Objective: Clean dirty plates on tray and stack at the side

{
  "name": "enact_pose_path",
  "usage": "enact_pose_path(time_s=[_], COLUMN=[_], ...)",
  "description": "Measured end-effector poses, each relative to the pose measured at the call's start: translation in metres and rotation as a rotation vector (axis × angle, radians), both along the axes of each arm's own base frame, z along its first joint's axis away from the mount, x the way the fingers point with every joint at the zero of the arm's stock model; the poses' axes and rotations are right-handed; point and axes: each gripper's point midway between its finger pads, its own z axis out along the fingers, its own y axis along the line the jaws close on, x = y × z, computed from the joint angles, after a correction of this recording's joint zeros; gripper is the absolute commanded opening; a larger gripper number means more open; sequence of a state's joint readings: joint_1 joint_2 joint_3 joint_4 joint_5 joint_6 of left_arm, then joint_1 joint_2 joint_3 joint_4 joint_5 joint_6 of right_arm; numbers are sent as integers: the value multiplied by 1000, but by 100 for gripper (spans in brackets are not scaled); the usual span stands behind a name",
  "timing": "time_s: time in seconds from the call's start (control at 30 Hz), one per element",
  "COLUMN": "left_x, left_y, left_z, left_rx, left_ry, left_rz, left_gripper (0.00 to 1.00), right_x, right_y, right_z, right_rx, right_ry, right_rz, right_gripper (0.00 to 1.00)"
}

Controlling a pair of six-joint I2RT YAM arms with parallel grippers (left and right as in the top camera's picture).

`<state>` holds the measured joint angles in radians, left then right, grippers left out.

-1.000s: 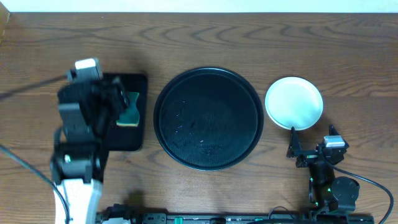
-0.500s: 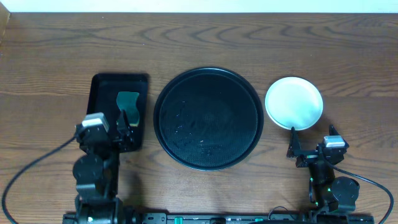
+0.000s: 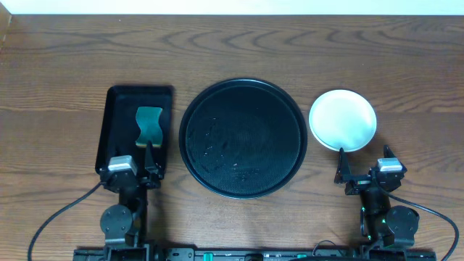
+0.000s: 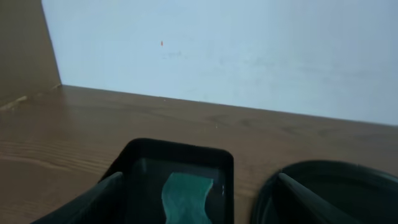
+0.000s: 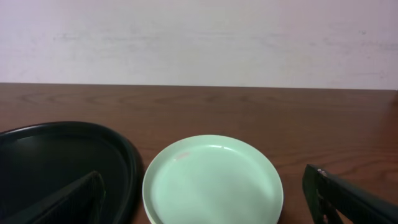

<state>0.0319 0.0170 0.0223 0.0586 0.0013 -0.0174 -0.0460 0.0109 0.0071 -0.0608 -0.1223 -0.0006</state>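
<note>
Plates (image 3: 343, 119): stacked on desk (image 3: 406, 65), just right of tray, pale green one on top.
Tray (image 3: 243, 138): round, black, mid-desk.
Left gripper (image 3: 129, 161): released, jaws wide, at near edge of rectangular tray (image 3: 119, 116) carrying teal sponge (image 3: 149, 125).
Right gripper (image 3: 363, 158): released, jaws wide, near plates, apart from them.
</note>
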Motion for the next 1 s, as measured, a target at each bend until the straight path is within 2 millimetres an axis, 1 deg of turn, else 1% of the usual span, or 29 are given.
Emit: enact_pose_path(time_s=[0.1, 0.17, 0.4, 1.0], left_x=[0, -1, -1, -1], left_y=[-2, -4, -7, -7], left_z=[-16, -22, -22, -22], left_rx=[14, 18, 20, 20], left_ry=[59, 83, 85, 85], left_rz=[-10, -18, -34, -34], left_gripper=[75, 75, 75, 75], right_x=[0, 0, 0, 0], right_y=[0, 0, 0, 0], right_z=[0, 0, 0, 0], right_rx=[0, 0, 0, 0], right_ry=[0, 0, 0, 0], right_rz=[0, 0, 0, 0], right_gripper=[99, 99, 99, 99])
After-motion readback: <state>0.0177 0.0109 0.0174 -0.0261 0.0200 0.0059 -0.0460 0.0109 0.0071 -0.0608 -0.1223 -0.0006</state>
